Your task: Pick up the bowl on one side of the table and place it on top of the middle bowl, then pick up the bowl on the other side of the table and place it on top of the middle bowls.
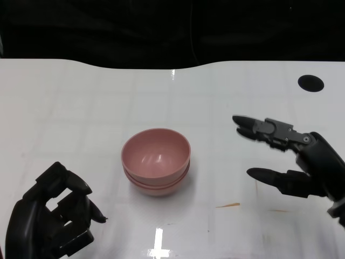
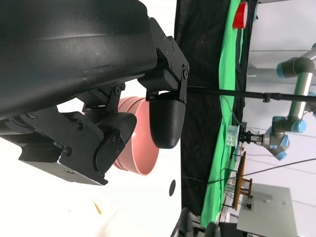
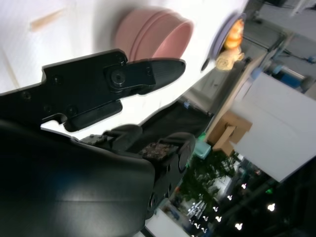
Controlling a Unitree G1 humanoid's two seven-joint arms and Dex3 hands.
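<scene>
Pink bowls stacked at centre of frame on white table, upright, rims nested. Left hand at lower left, fingers curled in, holding nothing, apart from stack. Right hand at right edge, fingers spread toward stack, empty, not touching it. Dark round spot on table at upper right.

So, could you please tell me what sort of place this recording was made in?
Probably a robotics lab: the left wrist view shows a green backdrop and another robot arm beyond the white table holding the stacked pink bowls.
</scene>
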